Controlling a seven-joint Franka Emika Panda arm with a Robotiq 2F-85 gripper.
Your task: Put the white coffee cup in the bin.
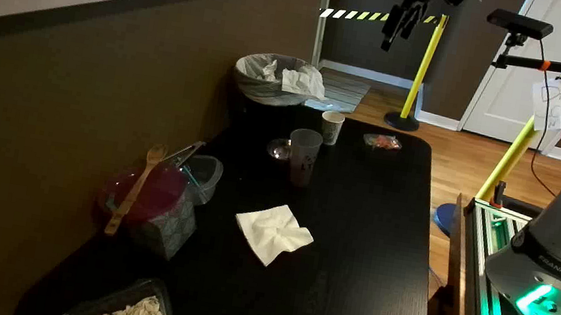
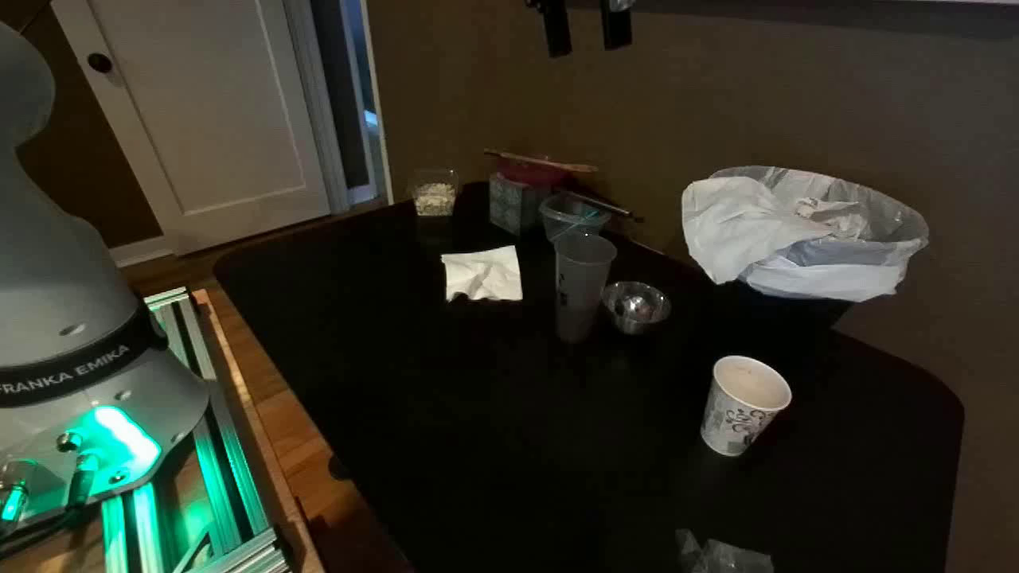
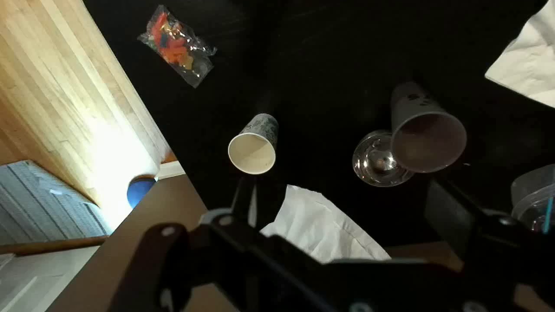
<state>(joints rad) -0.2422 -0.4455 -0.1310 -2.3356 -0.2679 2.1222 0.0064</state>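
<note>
Gripper [image 2: 589,49] up top has its fingers [image 2: 557,33] spread wide with nothing in them, well above the black table [image 2: 478,422]. White coffee cup [image 2: 744,407] is standing upright on it near the lined bin [image 2: 832,280], plus there's a see-through tumbler [image 2: 579,294] just beside a little shiny bowl [image 2: 641,312].

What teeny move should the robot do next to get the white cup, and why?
Probably shift the gripper sideways toward the white cup: the jaws stand open, but in the wrist view the cup sits off to one side, not centred between them.
</note>
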